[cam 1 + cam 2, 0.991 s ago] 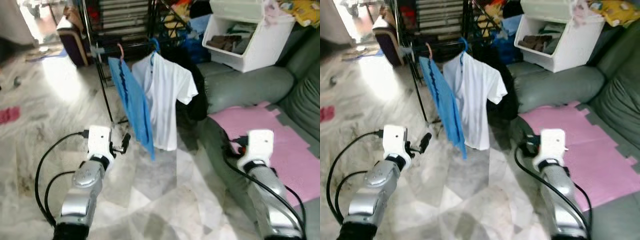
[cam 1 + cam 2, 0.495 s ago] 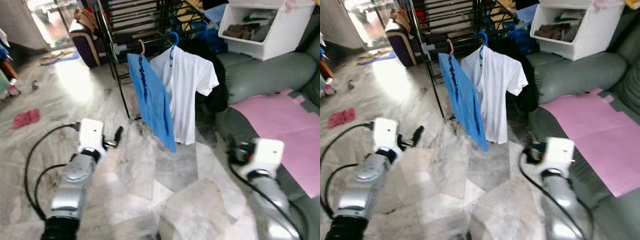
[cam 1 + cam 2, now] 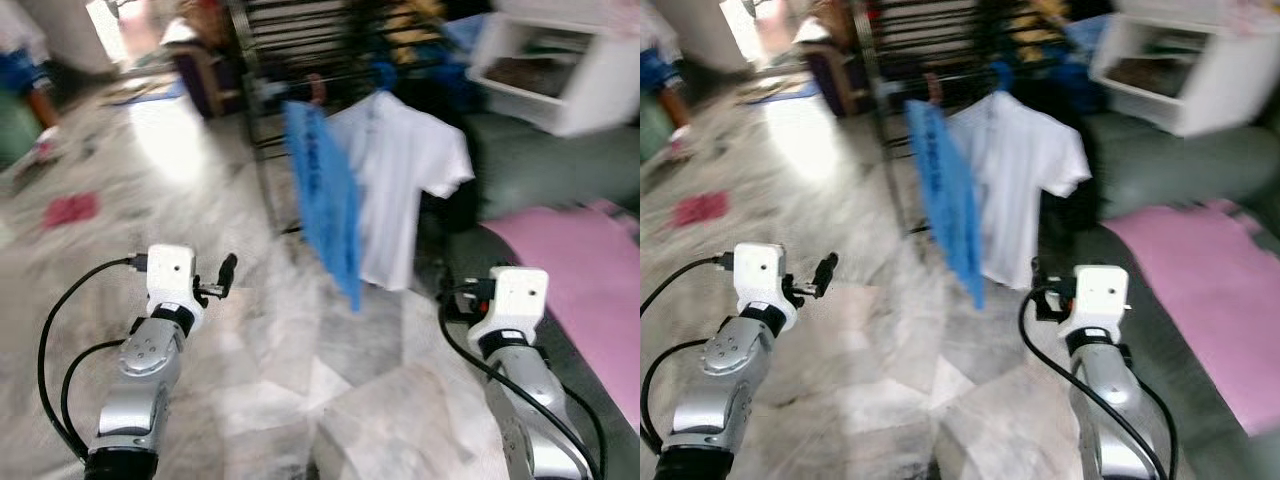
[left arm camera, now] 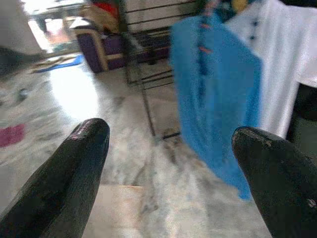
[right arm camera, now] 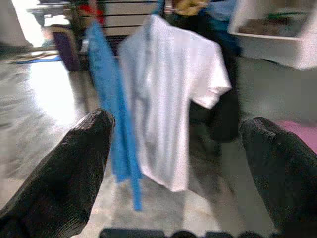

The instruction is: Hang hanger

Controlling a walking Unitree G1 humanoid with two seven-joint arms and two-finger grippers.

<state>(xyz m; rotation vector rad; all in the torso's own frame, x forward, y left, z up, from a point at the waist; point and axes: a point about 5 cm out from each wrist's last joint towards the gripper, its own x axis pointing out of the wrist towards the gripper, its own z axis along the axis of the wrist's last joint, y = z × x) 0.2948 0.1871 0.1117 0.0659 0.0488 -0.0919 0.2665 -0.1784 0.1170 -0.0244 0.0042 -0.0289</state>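
Observation:
A blue shirt (image 3: 328, 190) on a pink hanger (image 3: 315, 88) and a white T-shirt (image 3: 405, 185) on a blue hanger (image 3: 383, 75) hang from the black clothes rack (image 3: 300, 60) ahead. My left gripper (image 4: 173, 163) is open and empty, low at the left over the marble floor, short of the rack. My right gripper (image 5: 178, 163) is open and empty too, low at the right and facing the white T-shirt (image 5: 171, 99) and blue shirt (image 5: 106, 94). The picture is blurred.
A grey sofa (image 3: 545, 160) with a pink sheet (image 3: 590, 260) lies to the right, a white bin (image 3: 570, 80) on it. A red cloth (image 3: 68, 210) lies on the floor at the left. A person's leg (image 3: 35, 85) stands far left. A purple sofa (image 3: 205, 75) sits behind the rack.
The camera has swung and the whole picture has shifted, with blur. Both arms stay low with open fingers. The rack and clothes hang as before.

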